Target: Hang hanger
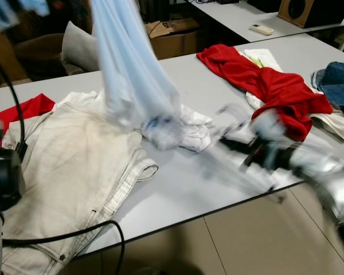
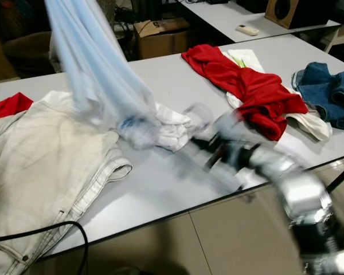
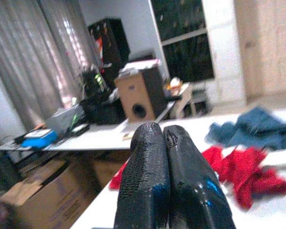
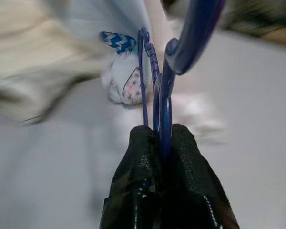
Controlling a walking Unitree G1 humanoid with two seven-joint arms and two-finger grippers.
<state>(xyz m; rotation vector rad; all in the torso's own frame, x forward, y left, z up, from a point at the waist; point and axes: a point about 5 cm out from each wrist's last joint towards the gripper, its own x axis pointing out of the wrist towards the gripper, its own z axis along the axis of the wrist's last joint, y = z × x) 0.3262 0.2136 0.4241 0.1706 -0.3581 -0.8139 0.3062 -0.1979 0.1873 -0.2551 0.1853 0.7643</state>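
No lettering, brand or number can be read — the cardboard box (image 1: pixel 173 35) and the speaker (image 3: pixel 140 94) both show blank or blurred faces.

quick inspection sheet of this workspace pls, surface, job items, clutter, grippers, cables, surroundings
surface: grey table, largely covered in clothes
job's things: blue plastic hanger pinched in the right gripper; pale blue garment hanging over the table
clutter: cream denim trousers, red garment, blue jeans, white patterned cloth
grippers: right blurred above the table's near edge; left gripper closed, holding up the pale blue garment
cables: black cable over the trousers
surroundings: wooden speaker, cardboard box, second table
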